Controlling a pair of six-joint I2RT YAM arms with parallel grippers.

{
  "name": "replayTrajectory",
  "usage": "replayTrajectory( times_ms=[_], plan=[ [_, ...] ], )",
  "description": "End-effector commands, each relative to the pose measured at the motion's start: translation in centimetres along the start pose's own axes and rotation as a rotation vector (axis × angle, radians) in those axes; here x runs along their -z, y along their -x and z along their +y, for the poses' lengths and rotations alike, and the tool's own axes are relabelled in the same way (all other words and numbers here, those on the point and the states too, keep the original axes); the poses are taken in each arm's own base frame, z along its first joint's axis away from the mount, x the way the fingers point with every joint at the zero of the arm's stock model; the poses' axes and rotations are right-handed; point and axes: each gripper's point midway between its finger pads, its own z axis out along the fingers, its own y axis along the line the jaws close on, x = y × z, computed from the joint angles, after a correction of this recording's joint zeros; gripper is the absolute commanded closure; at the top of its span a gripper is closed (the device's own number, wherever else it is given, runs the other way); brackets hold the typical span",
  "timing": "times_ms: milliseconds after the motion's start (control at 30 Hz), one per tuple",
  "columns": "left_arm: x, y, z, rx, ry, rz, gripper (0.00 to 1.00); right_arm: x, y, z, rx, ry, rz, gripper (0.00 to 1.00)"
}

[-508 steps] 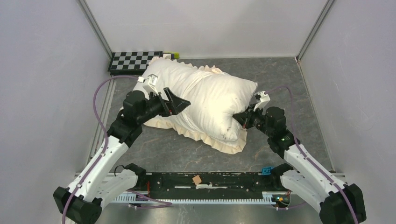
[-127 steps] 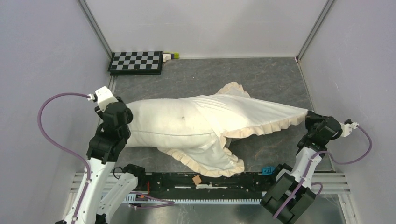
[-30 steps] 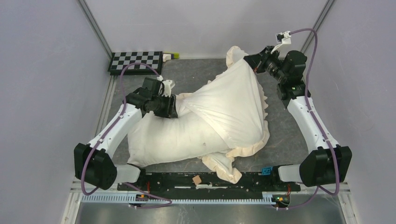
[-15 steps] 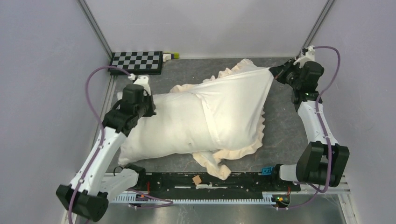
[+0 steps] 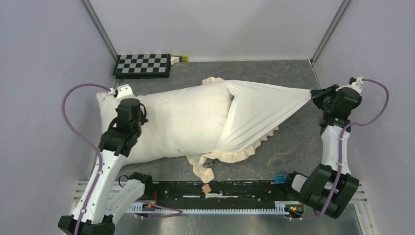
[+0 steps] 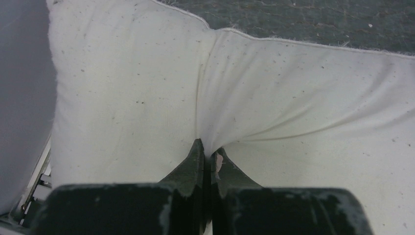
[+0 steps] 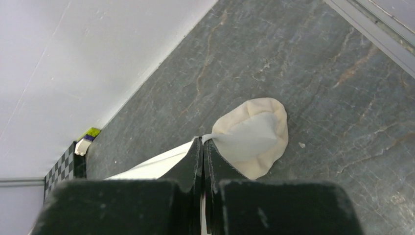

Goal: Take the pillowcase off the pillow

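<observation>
Pinching both ends, cover stretched taut

Closed tight, the left gripper [image 6: 206, 149] nips a fold of the pillow [image 5: 176, 120] at the table's [image 5: 288, 152] left side. The right gripper [image 7: 202, 142] clamps a pillowcase [image 5: 259, 110] corner far right; the cover sheathes only the pillow's right end.

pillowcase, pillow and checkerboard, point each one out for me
pillowcase [image 5: 266, 108], top external view, middle of the taut cream stretch
pillow [image 5: 171, 122], top external view, middle of its bare off-white face
checkerboard [image 5: 142, 64], top external view, centre of the board
</observation>
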Motion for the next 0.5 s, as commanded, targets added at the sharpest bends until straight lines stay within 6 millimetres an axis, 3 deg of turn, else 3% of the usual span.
replayTrajectory(
  times_ms=[0,100,267,467],
  plan=[
    [0.9,4.1,4.9,0.152,0.243,-0.199,0.98,0.6,5.0,-2.2,0.005,-0.113,-0.230,1.00],
    [0.6,3.7,3.9,0.149,0.181,-0.192,0.98,0.9,4.6,-0.9,0.017,-0.034,-0.221,1.00],
    [0.4,3.7,-0.1,0.117,-0.058,-0.196,0.98,1.9,2.7,1.6,0.032,0.096,-0.198,1.00],
    [0.4,3.5,0.0,0.109,-0.054,-0.183,0.98,2.1,0.5,3.4,0.080,0.170,-0.126,0.93]
  ],
)
